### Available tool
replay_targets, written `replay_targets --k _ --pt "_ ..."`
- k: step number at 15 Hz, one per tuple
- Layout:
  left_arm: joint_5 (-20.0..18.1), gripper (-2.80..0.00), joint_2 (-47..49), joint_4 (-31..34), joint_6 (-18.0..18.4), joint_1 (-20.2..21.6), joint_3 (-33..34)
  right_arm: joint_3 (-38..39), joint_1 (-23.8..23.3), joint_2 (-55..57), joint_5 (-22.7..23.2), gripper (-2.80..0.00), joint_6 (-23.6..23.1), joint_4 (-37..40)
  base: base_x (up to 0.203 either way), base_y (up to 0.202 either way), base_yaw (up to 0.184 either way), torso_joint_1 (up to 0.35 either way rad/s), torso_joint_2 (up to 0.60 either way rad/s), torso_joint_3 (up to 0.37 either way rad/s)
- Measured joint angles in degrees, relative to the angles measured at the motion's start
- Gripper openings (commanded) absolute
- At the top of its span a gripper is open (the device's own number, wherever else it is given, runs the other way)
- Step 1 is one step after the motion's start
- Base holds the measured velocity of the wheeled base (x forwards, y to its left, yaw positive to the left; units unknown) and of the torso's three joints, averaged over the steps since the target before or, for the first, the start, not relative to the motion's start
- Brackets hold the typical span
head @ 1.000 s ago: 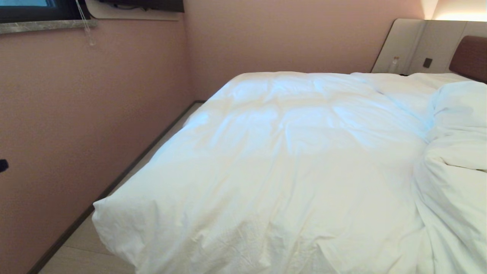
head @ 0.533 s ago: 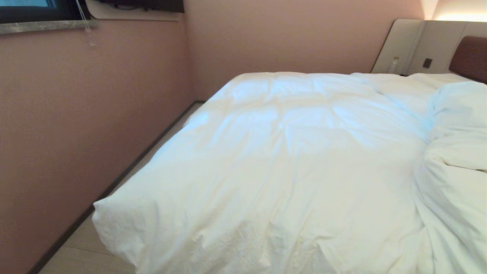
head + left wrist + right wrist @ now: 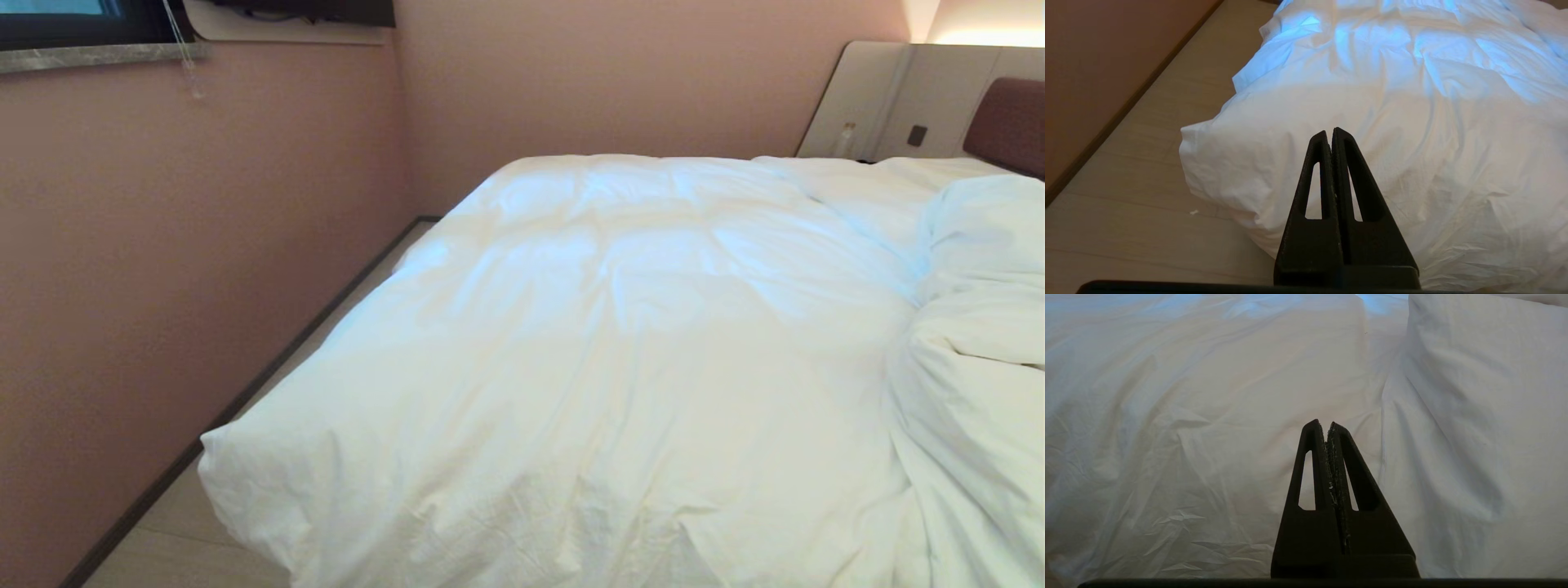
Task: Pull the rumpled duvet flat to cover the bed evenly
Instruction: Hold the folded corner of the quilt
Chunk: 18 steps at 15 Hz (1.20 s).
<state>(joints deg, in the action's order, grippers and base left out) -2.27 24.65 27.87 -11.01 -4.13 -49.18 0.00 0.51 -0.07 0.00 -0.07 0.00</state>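
Left tool [image 3: 1329, 134], tips pressed together and empty, is hovering; duvet [image 3: 1412, 122] corner is lying just ahead-left, nearer than right tool [image 3: 1325, 426], also together.

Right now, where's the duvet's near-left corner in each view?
Head view: the duvet corner sits lower left, overhanging the floor.
Left wrist view: the same corner shows just beyond the shut left gripper, over the floor.
Right wrist view: not in it; only duvet surface.
Shared landmark: the wall's dark skirting strip.
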Motion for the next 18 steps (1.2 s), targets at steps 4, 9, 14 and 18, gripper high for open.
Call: replay_targets --k 4,9,14,18 --pt "0.1 -2.80 -6.9 -0.1 2.6 0.4 1.5 0.0 0.0 0.0 0.0 -2.80 0.0 0.0 0.000 0.000 0.000 0.000 0.00 0.000" --pt "2.9 -2.80 -12.0 -0.4 3.8 2.1 5.2 0.0 0.0 0.0 0.0 -2.80 0.0 0.0 0.000 0.000 0.000 0.000 0.00 0.000" --pt "2.5 -2.80 -17.2 -0.6 8.2 3.3 9.7 0.0 0.0 0.0 0.0 -2.80 0.0 0.0 0.000 0.000 0.000 0.000 0.00 0.000" --pt "2.4 -2.80 -23.1 -1.4 10.8 3.6 15.8 0.0 0.0 0.0 0.0 -2.80 0.0 0.0 0.000 0.000 0.000 0.000 0.00 0.000"
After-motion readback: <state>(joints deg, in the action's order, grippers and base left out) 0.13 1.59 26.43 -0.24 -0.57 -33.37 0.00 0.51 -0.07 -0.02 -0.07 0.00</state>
